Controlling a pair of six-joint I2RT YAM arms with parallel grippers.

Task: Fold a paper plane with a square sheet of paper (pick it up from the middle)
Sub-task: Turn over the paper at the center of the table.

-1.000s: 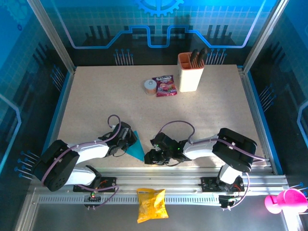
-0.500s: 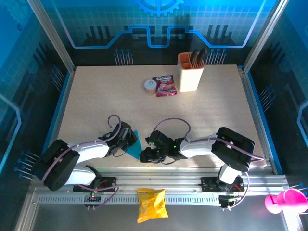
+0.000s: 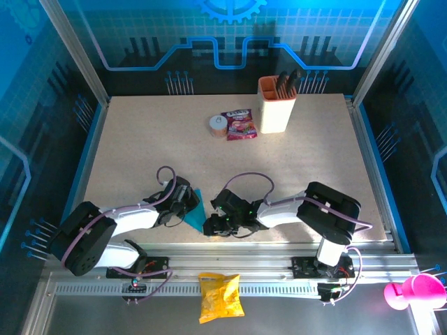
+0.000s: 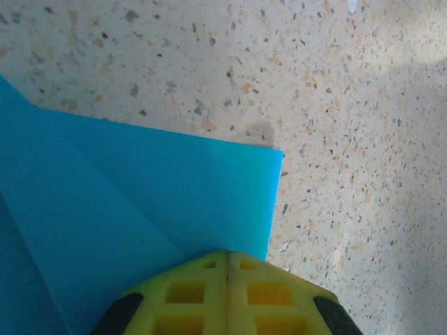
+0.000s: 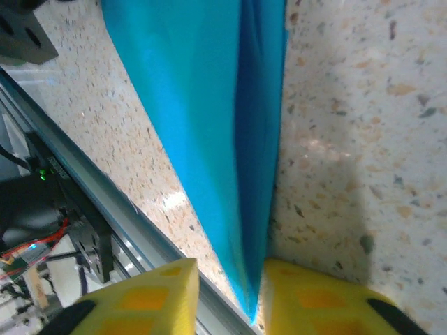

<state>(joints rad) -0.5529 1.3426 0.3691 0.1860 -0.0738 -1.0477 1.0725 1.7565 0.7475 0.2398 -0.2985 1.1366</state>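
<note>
**Overhead view:** table [image 3: 140, 139] evenly and brightly lit from above. Blue cast from the glowing wall panels [image 3: 223, 42]. Surrounds dim. Short soft shadows under the arms.

**Left wrist view:** sharp focus on the speckled surface. Pale glare at far right, with a soft grey shadow nearer.

**Right wrist view:** square sheet of paper [image 5: 202, 105] soft and slightly blurred. Dark shaded band along its fold, and a shadow on the surface to its right.

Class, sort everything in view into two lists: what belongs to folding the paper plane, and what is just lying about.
Belongs to the job: blue folded paper; left arm's fingers, shut at its edge; right arm's fingers, apart around its tip.
Just lying about: red-purple snack packet; small round object beside it; orange holder; yellow crisp bag; pink object.
</note>
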